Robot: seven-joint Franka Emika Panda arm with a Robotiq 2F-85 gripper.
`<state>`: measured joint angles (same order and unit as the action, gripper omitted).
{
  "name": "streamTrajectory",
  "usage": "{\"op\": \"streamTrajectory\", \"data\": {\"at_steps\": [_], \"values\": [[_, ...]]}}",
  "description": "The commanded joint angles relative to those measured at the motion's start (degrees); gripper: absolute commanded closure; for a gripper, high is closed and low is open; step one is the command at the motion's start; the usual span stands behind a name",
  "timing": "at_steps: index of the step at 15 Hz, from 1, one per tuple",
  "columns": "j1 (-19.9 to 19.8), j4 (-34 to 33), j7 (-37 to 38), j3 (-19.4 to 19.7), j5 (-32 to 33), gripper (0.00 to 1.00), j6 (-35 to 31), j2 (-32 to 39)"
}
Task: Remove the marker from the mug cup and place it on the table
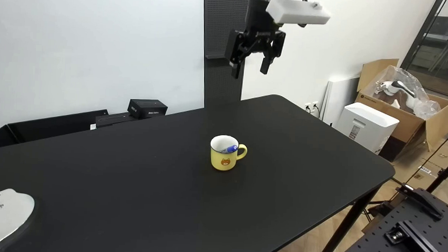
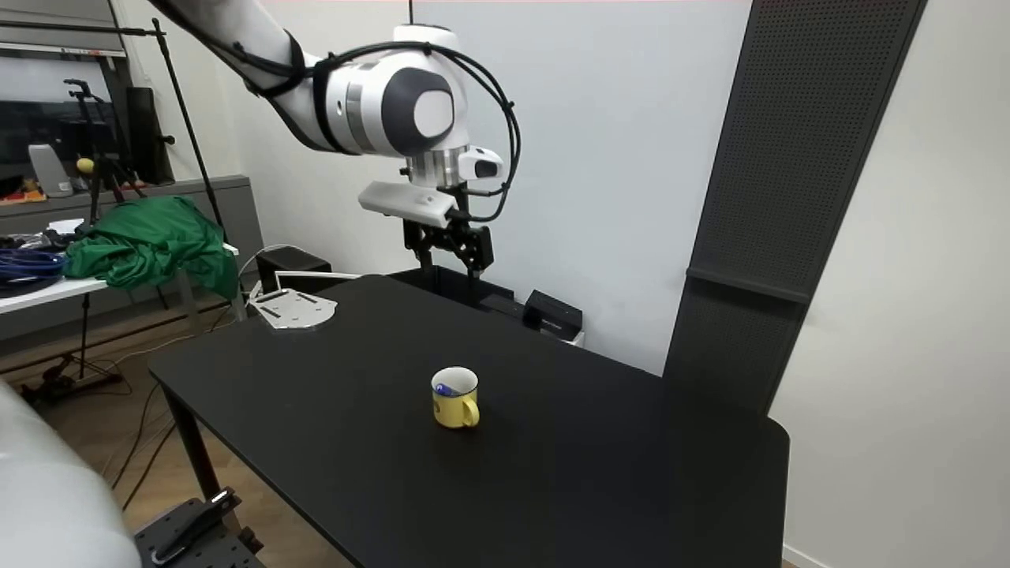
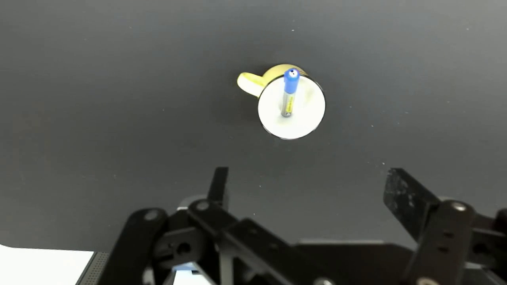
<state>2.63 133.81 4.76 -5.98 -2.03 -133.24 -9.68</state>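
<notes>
The marker [image 3: 290,93] stands in the mug [image 3: 309,107], seemingly tilted.

Bright light; wrist view: mug [image 3: 308,105] glaring white inside, claw [image 3: 309,171] blurred.

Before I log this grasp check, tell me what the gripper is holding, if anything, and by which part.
Nothing is held: the gripper stands open in the air, and the marker rests in the mug cup.

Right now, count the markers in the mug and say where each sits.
1: the blue-capped marker leans inside the yellow mug, cap end up by the rim. The wrist view looks into the mug and shows no second one.
</notes>
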Motion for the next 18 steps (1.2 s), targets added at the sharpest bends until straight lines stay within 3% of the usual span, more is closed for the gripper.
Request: {"op": "streamTrajectory", "data": {"at_steps": [1,10,18], "values": [[-0.4,-1.7,3.2,0.1,4.8,0.0,-0.8,5.5],[1.0,-0.2,0.8,0.5,4.4,0.0,-1.0,8.6],[2.3,4.6,2.1,0.0,4.7,0.0,-16.3,10.0]]}}
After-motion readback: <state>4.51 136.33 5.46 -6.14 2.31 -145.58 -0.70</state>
